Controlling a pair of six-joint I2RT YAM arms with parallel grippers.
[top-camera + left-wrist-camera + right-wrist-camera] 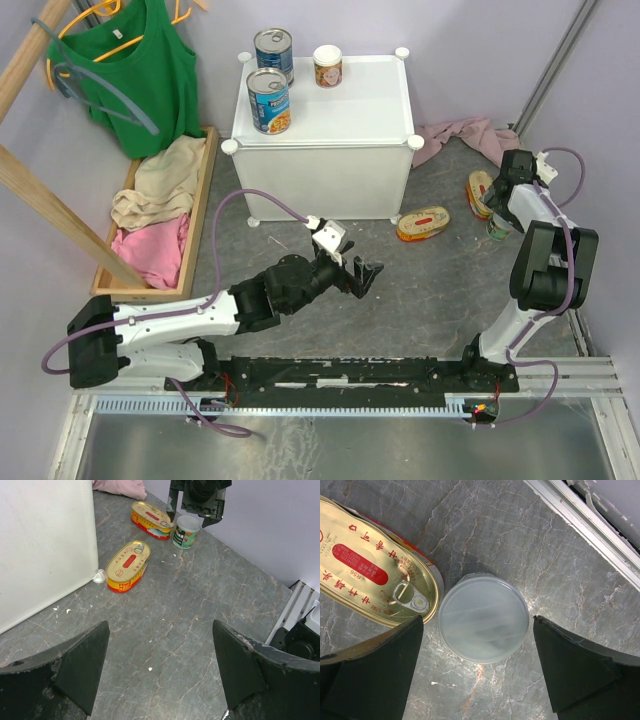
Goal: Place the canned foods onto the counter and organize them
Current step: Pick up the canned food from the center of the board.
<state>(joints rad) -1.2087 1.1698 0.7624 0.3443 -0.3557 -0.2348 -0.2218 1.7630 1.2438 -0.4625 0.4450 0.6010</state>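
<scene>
The white counter (340,110) carries two tall blue-label cans (272,48) (268,100) and one small white-topped can (327,66). One oval gold tin (423,223) lies on the floor by the counter's right front corner, also seen in the left wrist view (128,566). A second oval tin (479,193) (375,575) lies beside another small white-topped can (483,618) (185,531). My right gripper (478,621) (497,212) is open, with one finger on each side above that can. My left gripper (161,630) (365,275) is open and empty over bare floor.
A wooden tray of clothes (150,215) stands at the left, with a green top on a hanger (140,75) above it. A pink cloth (465,135) lies behind the right tins. A metal rail (585,525) runs close to the small can.
</scene>
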